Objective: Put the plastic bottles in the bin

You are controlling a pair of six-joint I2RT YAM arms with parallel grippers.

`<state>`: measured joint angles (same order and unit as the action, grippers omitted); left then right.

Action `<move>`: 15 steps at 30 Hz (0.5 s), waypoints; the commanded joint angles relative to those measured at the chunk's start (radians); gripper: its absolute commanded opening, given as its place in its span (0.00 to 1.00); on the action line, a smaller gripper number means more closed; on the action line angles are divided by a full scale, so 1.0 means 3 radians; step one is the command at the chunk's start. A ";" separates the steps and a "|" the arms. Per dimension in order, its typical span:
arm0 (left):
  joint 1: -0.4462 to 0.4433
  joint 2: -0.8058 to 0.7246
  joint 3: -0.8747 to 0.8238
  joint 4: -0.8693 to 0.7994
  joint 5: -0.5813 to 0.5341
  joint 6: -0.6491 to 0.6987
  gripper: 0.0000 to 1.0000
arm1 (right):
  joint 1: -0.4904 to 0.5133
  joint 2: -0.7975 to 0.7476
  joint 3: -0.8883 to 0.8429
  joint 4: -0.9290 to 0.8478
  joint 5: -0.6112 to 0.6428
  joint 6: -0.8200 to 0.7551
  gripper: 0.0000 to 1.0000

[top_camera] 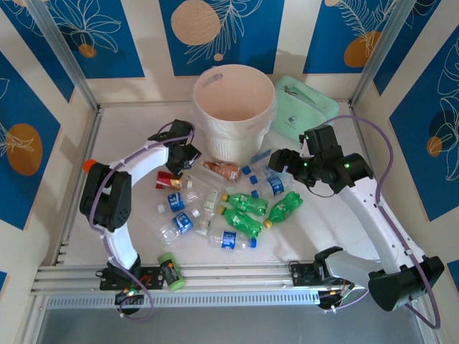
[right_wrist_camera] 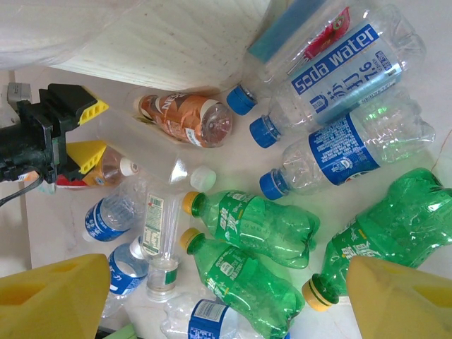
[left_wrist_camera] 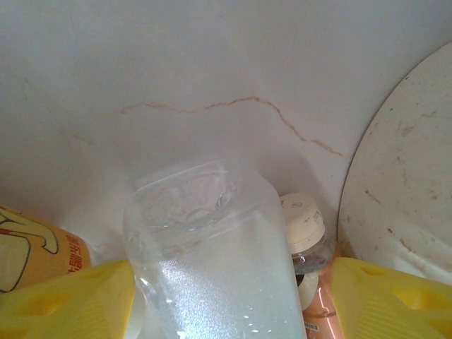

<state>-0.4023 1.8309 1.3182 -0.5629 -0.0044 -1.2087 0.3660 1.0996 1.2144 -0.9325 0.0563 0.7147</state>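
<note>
The pale pink-cream bin (top_camera: pixel 233 107) stands at the back centre. Plastic bottles lie scattered in front of it: green ones with yellow caps (top_camera: pixel 247 203) (right_wrist_camera: pixel 261 222), clear blue-labelled ones (top_camera: pixel 272 185) (right_wrist_camera: pixel 339 152) and a brownish one (top_camera: pixel 222 170) (right_wrist_camera: pixel 185 119). My left gripper (top_camera: pixel 188 161) (left_wrist_camera: pixel 233 282) sits low by the bin's left side. Its yellow fingers (left_wrist_camera: pixel 70 304) stand open around a clear bottle (left_wrist_camera: pixel 212 261) (right_wrist_camera: pixel 152 152), with a gap on the right side. My right gripper (top_camera: pixel 281 161) (right_wrist_camera: pixel 226 296) hangs open above the green bottles, holding nothing.
A mint-green zipped bag (top_camera: pixel 305 107) lies right of the bin. A light-green can with a black label (top_camera: pixel 170 271) rests near the front rail. A red-and-yellow labelled container (left_wrist_camera: pixel 28 254) and a cream-capped bottle (left_wrist_camera: pixel 304 222) flank the clear bottle. The bin's wall (left_wrist_camera: pixel 409 176) is close on the right.
</note>
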 commanded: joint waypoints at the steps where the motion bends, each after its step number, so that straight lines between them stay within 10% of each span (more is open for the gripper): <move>1: -0.0019 0.0213 -0.0003 -0.0351 -0.0008 -0.0147 0.74 | -0.0003 -0.0035 0.0057 -0.0077 0.0007 -0.0005 0.87; 15: 0.0006 -0.0074 -0.0060 -0.0453 -0.0149 -0.0209 0.75 | -0.0003 -0.0030 0.0101 -0.0075 -0.0003 -0.0035 0.88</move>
<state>-0.4023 1.8450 1.3224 -0.6395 -0.0139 -1.2339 0.3660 1.0996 1.2152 -0.9352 0.0563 0.7143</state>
